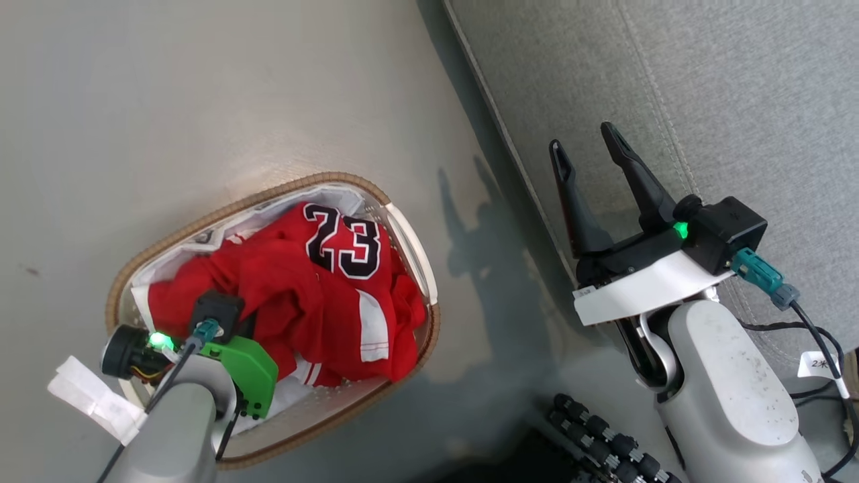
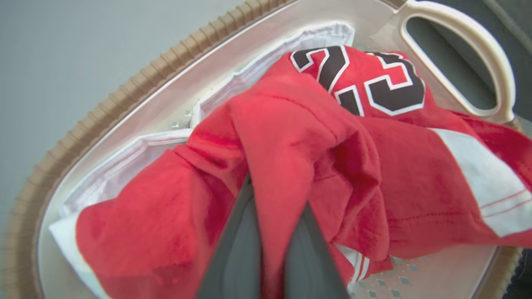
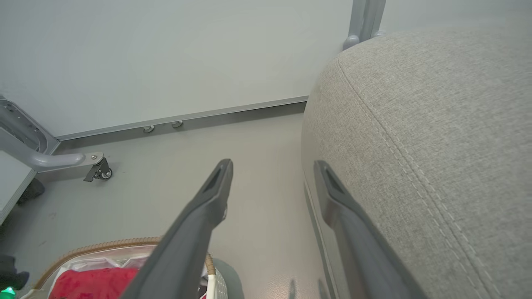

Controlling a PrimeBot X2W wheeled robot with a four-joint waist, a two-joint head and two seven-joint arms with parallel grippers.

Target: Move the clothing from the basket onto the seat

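In the basket (image 2: 124, 89), left pincer (image 2: 276, 203) grips clothing (image 2: 374, 166).

Spotted "23", black with white edging, on the red jersey (image 1: 302, 295), readable in both the head and left wrist views. Also a tiny "2米", or close to it, on a white cable tag (image 1: 819, 364).

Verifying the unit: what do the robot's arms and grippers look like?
Pale grey forearms. The right gripper has two long dark tapered fingers, a white plate, black camera box, green light and teal connector with black cable. The left gripper carries a green plastic bracket and white tape.
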